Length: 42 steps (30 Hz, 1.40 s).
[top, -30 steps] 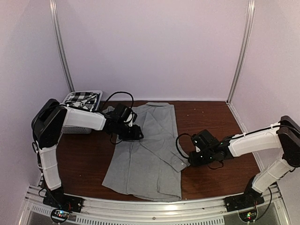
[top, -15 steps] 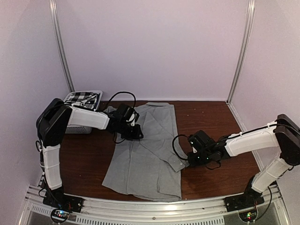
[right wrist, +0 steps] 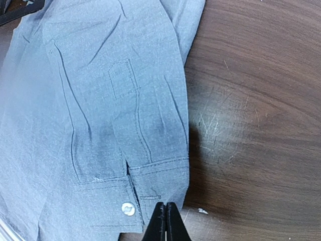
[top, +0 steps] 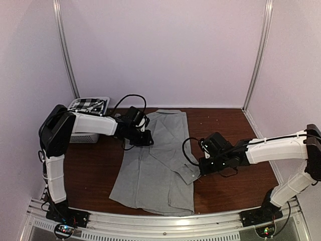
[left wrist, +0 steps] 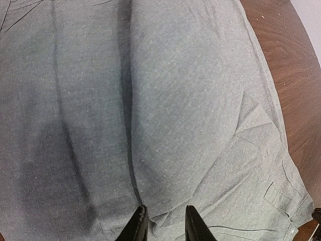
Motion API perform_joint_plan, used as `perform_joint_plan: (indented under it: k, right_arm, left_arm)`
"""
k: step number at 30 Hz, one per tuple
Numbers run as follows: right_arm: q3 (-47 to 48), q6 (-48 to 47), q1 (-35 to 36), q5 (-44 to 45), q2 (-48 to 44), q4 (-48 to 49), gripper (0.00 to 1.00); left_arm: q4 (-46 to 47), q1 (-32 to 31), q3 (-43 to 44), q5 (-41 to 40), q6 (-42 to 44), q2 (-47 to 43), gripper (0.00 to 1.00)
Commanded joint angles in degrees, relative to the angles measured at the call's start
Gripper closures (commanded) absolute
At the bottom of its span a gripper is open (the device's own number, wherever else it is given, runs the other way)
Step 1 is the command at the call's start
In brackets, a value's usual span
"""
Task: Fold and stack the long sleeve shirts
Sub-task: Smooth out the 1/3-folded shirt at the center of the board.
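Grey shirt (top: 155, 170) lies flat on the surface (top: 225, 130). Left claw (left wrist: 163, 216) rests at its far-left part, fingers narrowly apart; I cannot tell if it grips cloth. Right claw (right wrist: 166, 207) is pressed together, pinching the cuff (right wrist: 155, 183) at its right edge. Checked shirt (top: 86, 105) sits in the basket (top: 83, 136) to its far left.

**Pale walls (top: 160, 50) are boxing in a dark table (top: 225, 125)**

Plain lilac-white panels are standing on three sides, with slim metal posts (top: 66, 50) rising at the back corners. The brown wood, finely scratched, is catching soft, even light. An aluminium rail (top: 165, 217) is running along the near edge.
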Motion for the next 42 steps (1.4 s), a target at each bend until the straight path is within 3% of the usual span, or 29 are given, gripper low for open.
perform_joint_plan:
  k: [1,5,13,19,24,26,42]
  right_arm:
    - [1.0,0.4,0.7,-1.9,-0.8,-2.1,0.98]
    - [1.1,1.0,1.1,-2.3,-0.8,-1.8,0.99]
    - [1.7,1.3,1.7,-2.3,-0.3,-2.1,0.98]
    - [2.8,1.2,1.7,-2.6,-0.4,-2.5,0.99]
    - [3.5,1.0,1.8,-3.5,-0.8,-3.4,0.99]
    - [3.7,0.9,1.9,-4.2,-1.2,-3.8,0.99]
    - [2.7,6.5,4.4,-13.4,-4.0,-5.9,0.99]
  left_arm:
    - [-0.1,0.0,-0.7,0.9,0.6,0.8,0.66]
    - [0.7,0.0,-1.7,3.0,0.6,1.4,0.60]
    - [0.7,-0.1,-1.4,4.0,0.7,2.7,0.60]
    - [0.7,-0.2,-0.7,4.2,0.9,3.1,0.72]
    - [-0.7,-0.1,0.8,2.7,1.3,2.8,0.95]
    - [-1.7,-0.1,1.9,1.6,1.7,2.5,1.00]
    - [-8.2,3.2,7.5,4.7,6.7,3.1,1.00]
